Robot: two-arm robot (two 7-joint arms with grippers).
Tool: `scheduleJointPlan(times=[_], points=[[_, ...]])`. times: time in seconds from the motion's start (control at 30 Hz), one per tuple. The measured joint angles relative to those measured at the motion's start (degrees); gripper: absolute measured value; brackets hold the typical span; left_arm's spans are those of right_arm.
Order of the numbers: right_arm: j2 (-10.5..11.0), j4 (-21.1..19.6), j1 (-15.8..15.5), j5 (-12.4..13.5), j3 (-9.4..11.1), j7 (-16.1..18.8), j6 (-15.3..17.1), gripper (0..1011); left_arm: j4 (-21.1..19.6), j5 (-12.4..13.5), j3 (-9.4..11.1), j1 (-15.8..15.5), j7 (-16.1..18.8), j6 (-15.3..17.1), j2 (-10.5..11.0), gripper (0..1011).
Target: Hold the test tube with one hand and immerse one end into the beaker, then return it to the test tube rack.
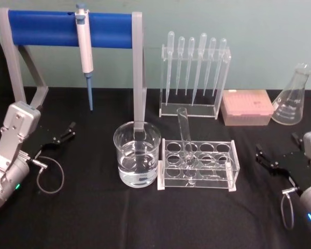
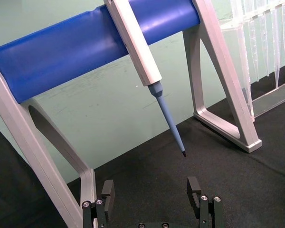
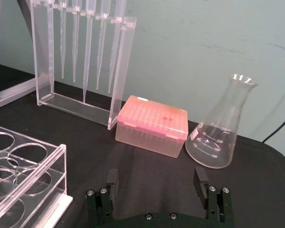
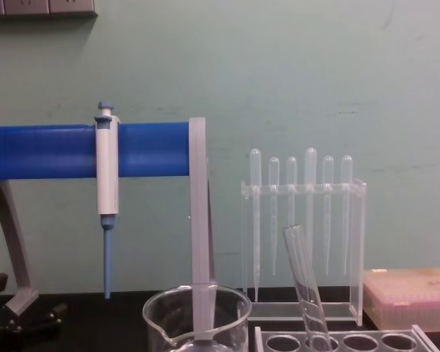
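Glass test tube [image 1: 185, 136] sits tilted in the clear rack [image 1: 198, 164], second hole of the back row, rim leaning to 11 o'clock; beaker [image 1: 137, 153] with water stands just beside the rack at its 9 o'clock. Nothing gripped yet. Right gripper [image 3: 156, 190] at 3 o'clock, jaws wide, empty; left gripper [image 2: 152, 191] at 9 o'clock, also wide. Suggest the right one: grip upper tube, lift straight, clear the rack before traversing. Tube bottom hard to make out through the rack. Beyond, the pipette stand [image 1: 194, 75].

six pipettes [image 1: 192, 67], one test tube [image 1: 185, 132], one beaker [image 1: 137, 153].
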Motion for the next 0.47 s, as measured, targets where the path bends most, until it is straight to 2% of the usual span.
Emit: scheduleJointPlan(times=[0.1, 0.47], points=[[-0.6, 1.6, 0.9, -0.6, -0.4, 0.7, -1.9, 1002, 0.0, 0.0, 0.0, 0.0, 0.0, 0.0, 0.0, 1000], [-0.5, 1.3, 0.8, -0.5, -0.4, 0.8, -1.6, 1002, 0.0, 0.0, 0.0, 0.0, 0.0, 0.0, 0.0, 1000]])
